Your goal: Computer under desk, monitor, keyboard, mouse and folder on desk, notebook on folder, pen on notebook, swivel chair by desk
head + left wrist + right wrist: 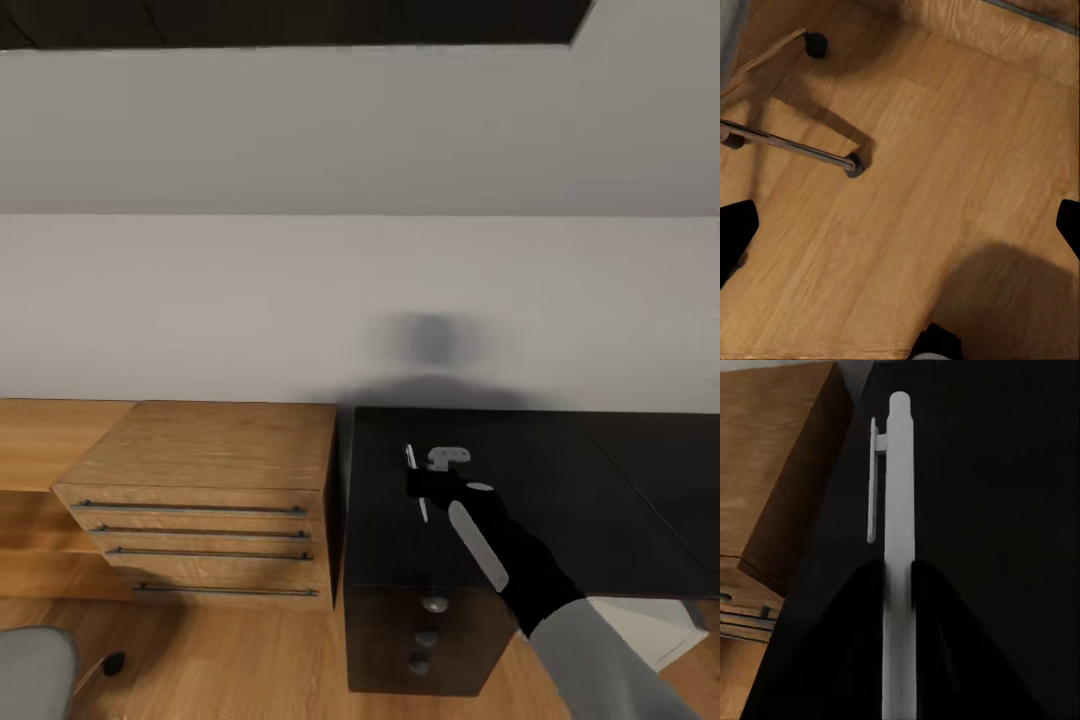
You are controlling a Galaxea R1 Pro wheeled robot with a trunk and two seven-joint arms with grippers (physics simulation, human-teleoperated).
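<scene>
Faced a pale wall [360, 300] filling most of the head view, with a wooden floor [945, 150] below. Showed a black worktop [560, 480] at the right, set against the wall, with three round knobs [433, 604] down its front. Stood just beside a wooden chest of drawers [205, 500] on the worktop's left, four long bar handles across its front. Caught a corner of the grey swivel chair [35, 670] at the lower left of the head view, and in the left wrist view its metal legs with small black casters [853, 163] resting on the floor. Reached over the worktop's left part with the right arm, black forearm and grey sleeve [600, 650] coming up from the lower right. Held the right end effector [898, 577] closed on the white pen [898, 495], dark fingers pressed to either side of the barrel, clip end pointing forward toward the wall. Hung above the dark worktop near its left edge; impossible to tell whether the pen touched the surface. Kept the left end effector [900, 225] wide apart and holding nothing, black fingertips [735, 232] at the two sides of the left wrist view, aimed down at the floor near the chair legs.
</scene>
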